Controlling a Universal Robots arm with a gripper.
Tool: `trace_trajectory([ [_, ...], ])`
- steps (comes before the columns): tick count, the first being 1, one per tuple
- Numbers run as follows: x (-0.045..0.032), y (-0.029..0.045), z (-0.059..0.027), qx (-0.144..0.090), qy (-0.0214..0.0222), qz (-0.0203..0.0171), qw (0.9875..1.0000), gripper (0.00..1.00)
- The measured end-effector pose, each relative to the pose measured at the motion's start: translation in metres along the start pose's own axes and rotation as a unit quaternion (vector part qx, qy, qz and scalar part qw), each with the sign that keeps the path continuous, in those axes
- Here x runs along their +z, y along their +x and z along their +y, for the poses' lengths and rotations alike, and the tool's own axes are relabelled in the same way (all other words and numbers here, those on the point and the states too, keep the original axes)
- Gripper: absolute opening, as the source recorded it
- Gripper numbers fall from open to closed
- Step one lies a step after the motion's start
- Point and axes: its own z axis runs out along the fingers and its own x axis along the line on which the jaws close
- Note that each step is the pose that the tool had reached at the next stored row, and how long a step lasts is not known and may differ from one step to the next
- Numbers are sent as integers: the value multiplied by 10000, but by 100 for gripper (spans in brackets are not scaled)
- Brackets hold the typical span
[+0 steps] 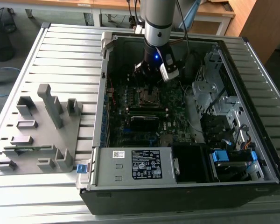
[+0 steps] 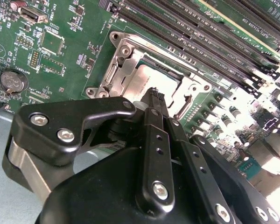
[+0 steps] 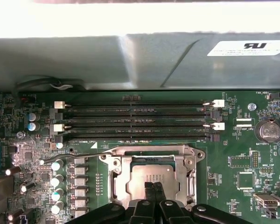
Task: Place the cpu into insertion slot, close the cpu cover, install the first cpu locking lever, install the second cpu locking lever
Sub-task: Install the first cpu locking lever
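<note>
Jaws drawn together with only a hairline between them, gripping nothing. In both wrist views they are standing over one edge of the cpu (image 3: 144, 175) (image 2: 151, 77); contact cannot be told.

The cpu is lying flat in the insertion slot (image 1: 149, 95), its silver top showing through the square opening of the cpu cover (image 3: 113, 163) (image 2: 126, 60). The cover is lying down around the chip, apparently level.

A thin wire lever (image 3: 70, 156), judged to be a locking lever, is running along the socket side facing the memory slots (image 3: 135, 121). Its free end is reaching past the socket corner toward the capacitors (image 3: 58, 179).

In the exterior view the arm (image 1: 157, 23) is descending into the open computer case (image 1: 100, 140). The slot is sitting mid-board, toward the motherboard (image 3: 224, 168) edge away from the power supply (image 1: 140, 165). The case is occupying the bench (image 1: 70, 46) toward the exterior view's right, with a grey fixture tray (image 1: 37, 135) at the left edge.

Judged step: seating the cover. To do it well, pressure should probably be falling straight down on the frame's metal, not the chip. The cover should be kept flat on all sides, with no sideways drag that could shift the chip.
</note>
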Motion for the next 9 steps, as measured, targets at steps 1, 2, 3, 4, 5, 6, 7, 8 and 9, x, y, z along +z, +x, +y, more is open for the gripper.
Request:
trace_trajectory([
  [1,-6,0,0,0,0,0,10000,11],
  [2,-13,0,0,0,0,0,10000,11],
  [3,-18,0,0,0,0,0,10000,11],
  [4,-19,-1,1,0,-2,-1,10000,11],
  [5,-18,-1,1,0,-2,-1,10000,11],
  [6,-29,-1,0,0,0,0,10000,11],
  [7,-38,-1,1,0,0,0,10000,11],
  [8,-39,-1,1,0,0,0,10000,11],
  [9,-40,-1,0,0,0,0,10000,11],
])
